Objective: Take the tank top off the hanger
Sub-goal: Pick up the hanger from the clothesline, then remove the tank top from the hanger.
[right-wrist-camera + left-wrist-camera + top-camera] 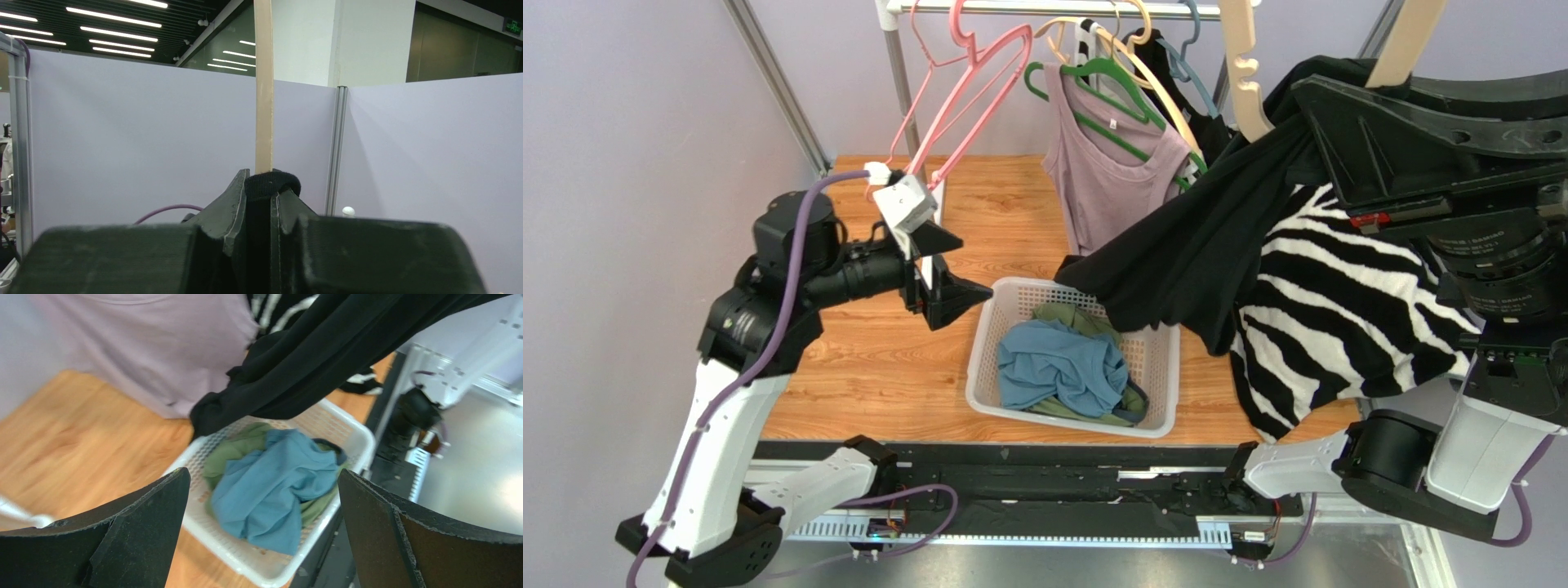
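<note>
A black tank top [1198, 251] is stretched from the upper right down over the basket; in the left wrist view its dark fabric [319, 361] hangs above the basket. My right gripper [264, 184] is shut on a black strap of the tank top, and the pale wooden hanger [264, 92] rises right behind the jaws. From above, the wooden hanger [1247, 74] pokes up out of the black cloth. My left gripper [952, 276] hovers open and empty left of the basket; its fingers [263, 473] are well apart from the tank top.
A white basket [983, 355] on the wooden table holds blue [1063, 361] and green clothes. A zebra-striped garment [1345, 306] hangs by the right arm. A mauve sleeveless top [1112, 165] on a green hanger and empty pink hangers [952, 86] hang from the back rail.
</note>
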Controlling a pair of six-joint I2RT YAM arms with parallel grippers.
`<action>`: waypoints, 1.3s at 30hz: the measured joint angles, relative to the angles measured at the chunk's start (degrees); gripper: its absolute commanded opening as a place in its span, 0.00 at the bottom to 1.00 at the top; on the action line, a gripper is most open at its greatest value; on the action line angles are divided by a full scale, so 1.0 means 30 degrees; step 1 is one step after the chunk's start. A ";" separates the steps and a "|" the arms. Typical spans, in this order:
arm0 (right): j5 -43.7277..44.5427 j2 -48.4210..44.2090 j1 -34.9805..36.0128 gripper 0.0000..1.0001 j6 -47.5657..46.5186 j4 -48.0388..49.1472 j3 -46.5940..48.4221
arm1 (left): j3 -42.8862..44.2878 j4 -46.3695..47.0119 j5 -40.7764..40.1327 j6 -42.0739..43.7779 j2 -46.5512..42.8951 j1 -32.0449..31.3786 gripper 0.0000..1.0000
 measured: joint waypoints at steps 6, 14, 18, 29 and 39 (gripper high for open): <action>-0.0299 -0.0474 0.0000 0.00 0.0495 0.0597 -0.0780 | -0.1392 0.2025 0.4670 -0.0364 0.1756 -0.0568 0.99; -0.0291 -0.0714 0.0000 0.00 0.0641 0.0488 -0.1698 | -0.4386 0.3912 0.6994 0.0364 0.3993 -0.2871 0.99; -0.0401 -0.0714 0.0000 0.00 0.0838 0.0459 -0.1821 | -0.4328 0.4597 0.6972 0.0444 0.5384 -0.3249 0.99; -0.0911 -0.0969 0.0000 0.00 0.1333 0.0423 -0.1967 | -0.0911 0.5858 0.6492 0.1967 0.8437 -0.4677 0.99; -0.0998 -0.1654 0.0000 0.00 0.1494 0.0262 -0.2011 | -0.0270 0.4102 0.4962 0.5931 1.0826 -0.6033 0.00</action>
